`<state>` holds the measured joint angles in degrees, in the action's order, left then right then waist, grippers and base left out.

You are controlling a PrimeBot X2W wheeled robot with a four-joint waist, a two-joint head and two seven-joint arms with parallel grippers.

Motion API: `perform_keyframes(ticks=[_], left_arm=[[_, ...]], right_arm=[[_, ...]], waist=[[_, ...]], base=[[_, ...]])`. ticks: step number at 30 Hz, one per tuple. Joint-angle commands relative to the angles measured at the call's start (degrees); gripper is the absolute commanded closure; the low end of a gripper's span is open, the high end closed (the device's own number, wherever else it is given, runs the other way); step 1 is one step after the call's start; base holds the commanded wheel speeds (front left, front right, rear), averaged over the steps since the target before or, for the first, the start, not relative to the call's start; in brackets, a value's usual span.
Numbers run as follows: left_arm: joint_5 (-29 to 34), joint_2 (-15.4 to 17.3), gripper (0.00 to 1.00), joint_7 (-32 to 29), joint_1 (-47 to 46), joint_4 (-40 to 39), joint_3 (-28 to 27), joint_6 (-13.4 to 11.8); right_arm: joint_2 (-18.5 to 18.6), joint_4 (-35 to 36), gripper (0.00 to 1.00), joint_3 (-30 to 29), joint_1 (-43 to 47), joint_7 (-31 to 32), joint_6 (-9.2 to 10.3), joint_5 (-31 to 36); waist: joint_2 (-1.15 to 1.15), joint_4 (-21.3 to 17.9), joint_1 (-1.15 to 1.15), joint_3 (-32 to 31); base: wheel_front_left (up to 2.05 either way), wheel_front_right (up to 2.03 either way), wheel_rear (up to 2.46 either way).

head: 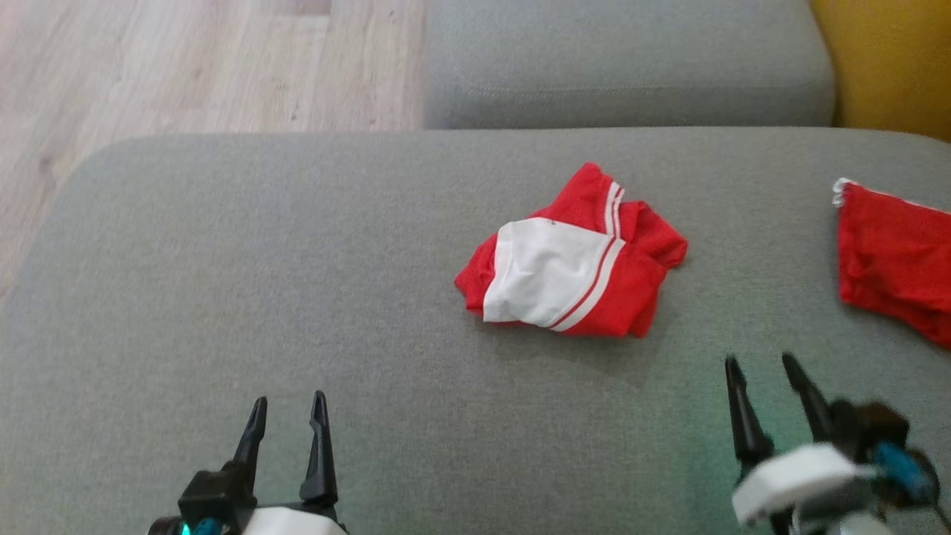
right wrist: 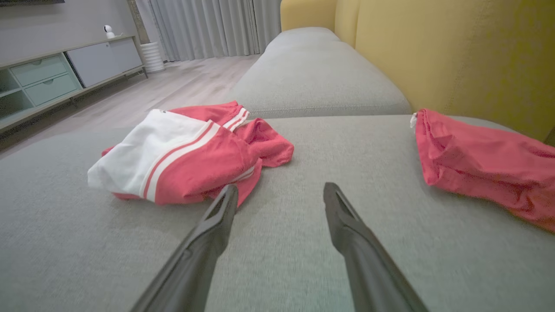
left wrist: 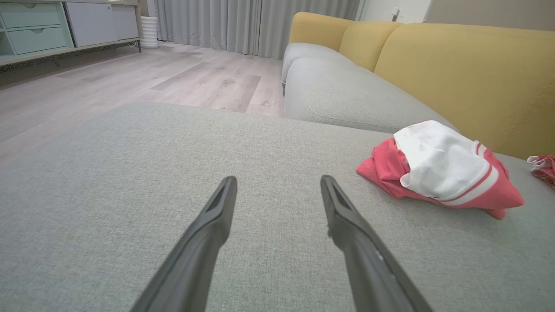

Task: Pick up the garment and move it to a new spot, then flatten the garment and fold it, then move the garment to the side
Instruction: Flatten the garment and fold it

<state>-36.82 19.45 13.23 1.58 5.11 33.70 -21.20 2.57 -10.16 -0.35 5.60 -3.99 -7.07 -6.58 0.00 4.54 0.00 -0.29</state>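
Note:
A crumpled red and white garment (head: 570, 258) with white stripes lies on the grey sofa seat (head: 260, 260), right of centre. It appears at the right in the left wrist view (left wrist: 438, 169) and at the left in the right wrist view (right wrist: 190, 156). My left gripper (head: 288, 407) hovers open over the seat's near edge, well left of the garment, fingers (left wrist: 217, 216) spread with nothing between them. Nearer the garment, just below and right of it, my right gripper (head: 761, 370) is open and empty, its fingers (right wrist: 221, 212) apart.
A second red cloth (head: 891, 260) lies at the seat's right edge (right wrist: 481, 160). Another grey cushion (head: 624, 63) lies beyond, with the yellow backrest (left wrist: 468, 73) on the right. Wooden floor (head: 186, 67) borders the seat's left and far side.

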Motion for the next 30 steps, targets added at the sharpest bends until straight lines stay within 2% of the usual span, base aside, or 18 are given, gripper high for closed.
perform_keyframes(ticks=[1,5,10,15,21,22,23,26,30], left_arm=[[0.2,1.2,0.00,0.4,-2.8,-1.9,-1.8,-0.3],[0.7,1.3,0.00,0.3,-4.2,-3.0,-1.7,-0.4],[1.3,0.8,0.00,0.3,-6.1,-3.7,-1.3,-0.3],[1.5,-0.1,0.00,0.4,-6.9,-2.9,-1.0,-0.2],[1.6,-0.5,0.00,0.7,-7.5,-2.1,-1.1,-0.3],[1.6,-0.5,0.00,0.7,-7.5,-1.9,-1.1,-0.3],[1.6,-0.5,0.00,0.7,-7.6,-1.8,-1.1,-0.3],[1.6,-0.6,0.00,0.7,-7.6,-1.6,-1.0,-0.3],[1.6,-0.6,0.00,0.8,-7.6,-1.6,-1.0,-0.3]], right_arm=[[0.3,1.9,0.00,1.1,-4.9,0.2,-0.42,0.4],[0.3,-0.4,0.00,0.3,-11.4,2.8,-0.42,2.2],[0.3,-7.6,0.00,-0.7,-19.4,7.6,-0.42,3.0],[0.3,-14.7,0.00,-1.7,-24.2,10.3,-0.42,-0.3],[0.3,-19.5,0.00,-0.1,-27.0,10.0,-0.42,-3.7],[0.3,-19.9,0.09,0.2,-27.3,9.7,-0.42,-3.7],[0.3,-20.3,0.53,0.5,-27.6,9.4,-0.42,-3.8],[0.3,-21.4,1.00,1.8,-28.3,9.3,-0.42,-4.9],[0.3,-21.3,1.00,2.7,-29.9,7.9,-0.42,-5.0]], waist=[[0.00,0.6,0.00,0.9],[0.00,2.4,0.00,3.8],[0.00,5.1,0.00,7.4],[0.00,7.2,0.00,9.5],[0.00,8.2,0.00,10.0],[0.00,8.3,0.00,10.0],[0.00,8.4,0.00,9.9],[0.00,8.3,0.00,9.6],[0.00,8.1,0.00,9.5]], base=[[0.00,0.00,0.00],[0.00,0.00,0.00],[0.00,0.00,0.00],[0.00,0.00,0.00],[0.00,0.00,0.00],[0.00,0.00,0.00],[0.00,0.00,0.00],[0.00,0.00,0.00],[0.00,0.00,0.00]])
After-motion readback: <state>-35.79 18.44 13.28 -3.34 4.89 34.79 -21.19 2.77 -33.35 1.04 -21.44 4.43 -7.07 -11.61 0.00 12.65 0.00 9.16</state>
